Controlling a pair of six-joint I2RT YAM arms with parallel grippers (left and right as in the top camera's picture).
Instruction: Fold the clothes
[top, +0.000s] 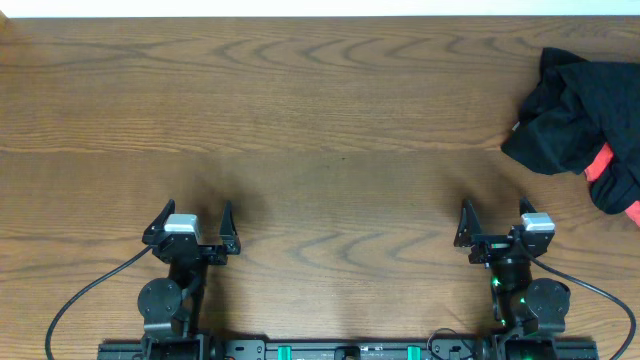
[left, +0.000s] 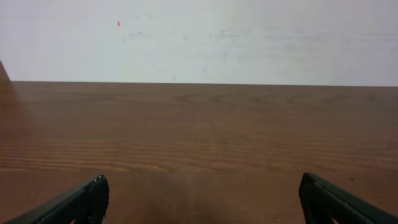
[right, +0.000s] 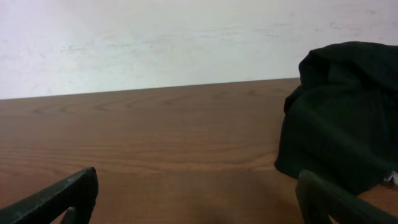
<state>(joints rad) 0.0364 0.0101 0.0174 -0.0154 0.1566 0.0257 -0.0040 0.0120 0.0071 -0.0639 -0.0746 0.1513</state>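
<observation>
A crumpled pile of black fabric (top: 565, 115) lies at the table's far right edge, partly cut off by the frame. Red patches (top: 600, 162) show along its lower right side. I cannot tell whether the plain black part is the clothes or belongs to the red-marked garment. The right wrist view shows the same black heap (right: 342, 112) just ahead and to the right of my right gripper (right: 198, 180). My right gripper (top: 495, 210) stands open and empty, short of the pile. My left gripper (top: 197, 210) is open and empty too, over bare wood (left: 203, 186).
The brown wooden table (top: 320, 110) spreads between and beyond both arms. A white wall (left: 199, 37) runs behind its far edge. Cables (top: 90, 290) trail from the arm bases at the near edge.
</observation>
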